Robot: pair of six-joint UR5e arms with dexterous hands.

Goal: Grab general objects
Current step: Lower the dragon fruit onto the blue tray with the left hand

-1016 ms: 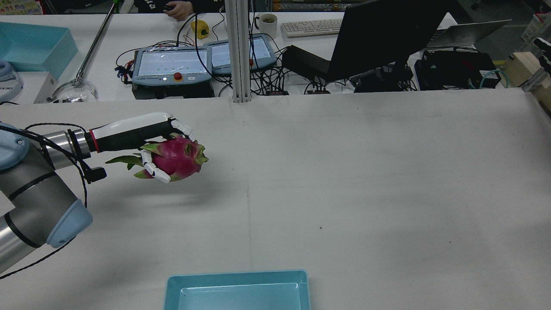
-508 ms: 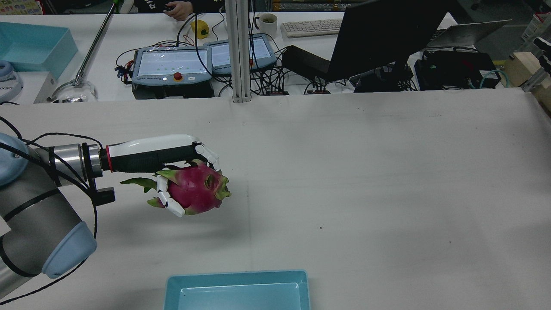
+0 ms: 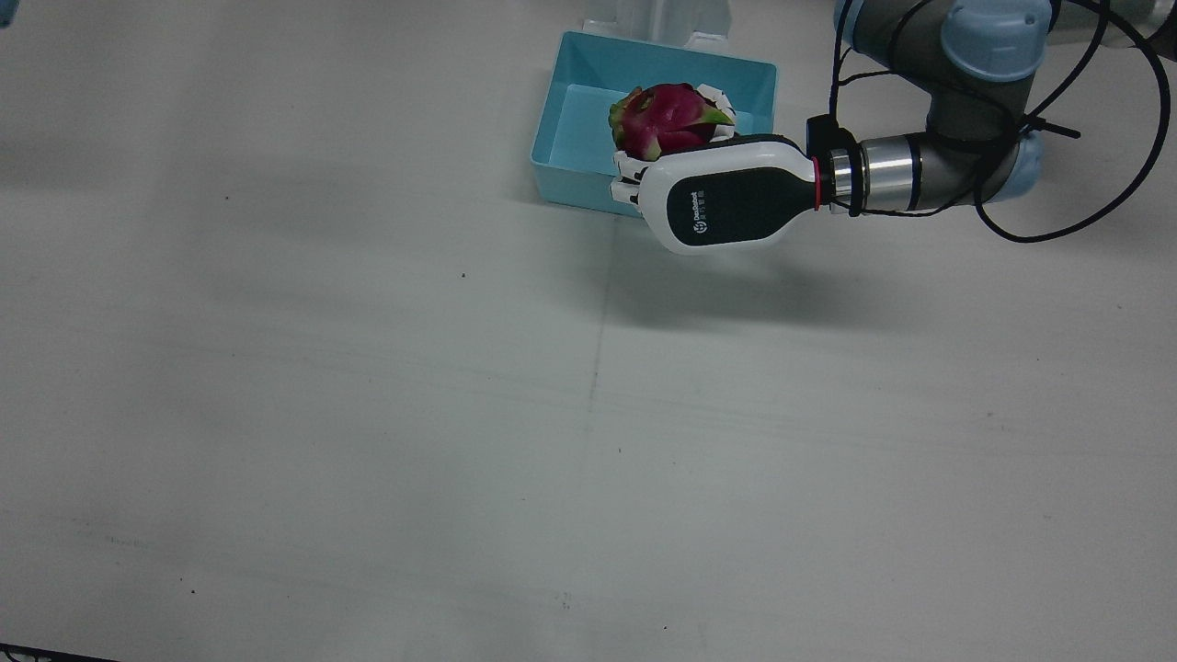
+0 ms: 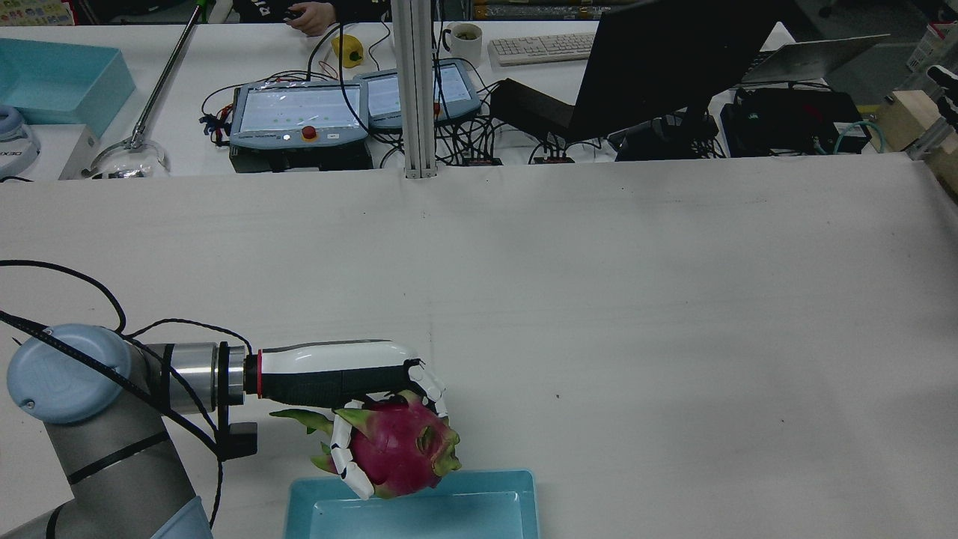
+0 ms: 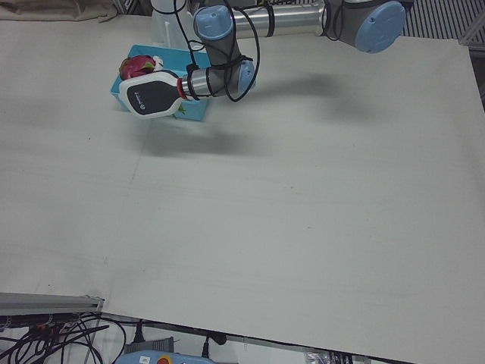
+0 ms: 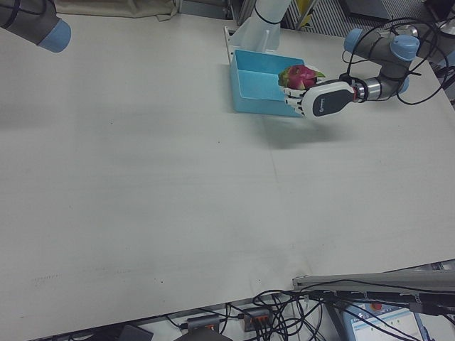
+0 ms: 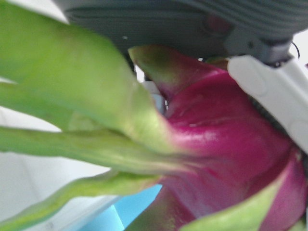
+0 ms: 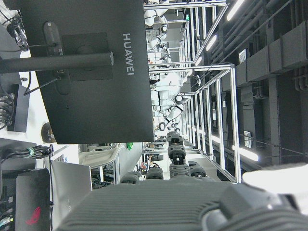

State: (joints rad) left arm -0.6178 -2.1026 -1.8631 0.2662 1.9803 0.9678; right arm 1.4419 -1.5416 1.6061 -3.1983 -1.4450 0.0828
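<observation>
Above the blue tray (image 4: 494, 494), the left hand (image 4: 337, 378) has its fingers (image 4: 344, 453) wrapped round a dragon fruit (image 4: 400, 445), half-hidden from the front.

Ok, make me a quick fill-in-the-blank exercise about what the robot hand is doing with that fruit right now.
1. The left robot hand is shut on a ____.
2. The dragon fruit hangs above the edge of a light ____ bin.
3. The fruit's skin is mostly ____, with green tips.
4. The bin's floor under the fruit is ____.

Missing words: dragon fruit; blue; pink; bare
</observation>
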